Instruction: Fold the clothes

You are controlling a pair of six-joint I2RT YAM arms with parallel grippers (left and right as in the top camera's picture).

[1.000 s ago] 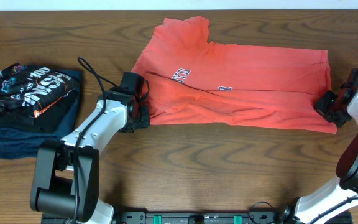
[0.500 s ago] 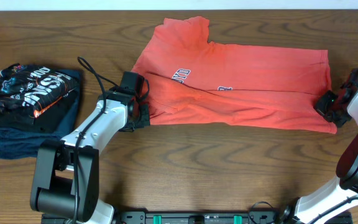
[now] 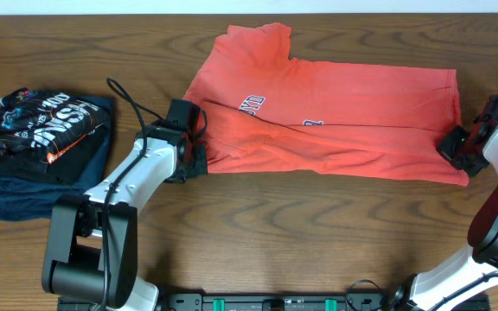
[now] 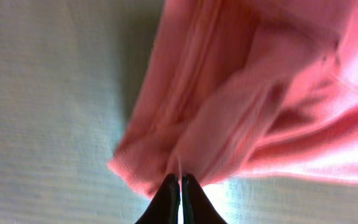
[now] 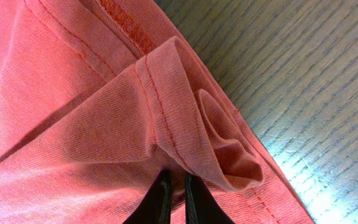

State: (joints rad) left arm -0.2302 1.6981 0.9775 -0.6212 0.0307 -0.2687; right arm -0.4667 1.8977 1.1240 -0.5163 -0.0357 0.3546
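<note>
Left end effector (image 3: 200,161) and right end effector (image 3: 450,145) are each clenched on fabric of the orange-red T-shirt (image 3: 335,121).

Near the counter's (image 3: 301,233) left edge is a stack of folded dark garments (image 3: 46,142): a black one with white print on top, a navy one under it. It sits well apart from the T-shirt.

Next, the left end effector is at the shirt's near-left corner. Left wrist view: the fingertips (image 4: 168,196) are pressed together with a thin bit of bunched pink-orange cloth pinched at the tips, and the corner is crumpled just above them.

The T-shirt lies flat from the counter's centre to its right side, closer to the far edge. One sleeve points toward the far edge. A long crease runs across the chest and covers part of the white lettering.

The right end effector is at the shirt's near-right corner, close to the counter's right edge. Right wrist view: the fingers (image 5: 159,199) are nearly touching and nip the stitched hem, which is rolled and folded over just beyond the tips, with wood grain beside it.
</note>
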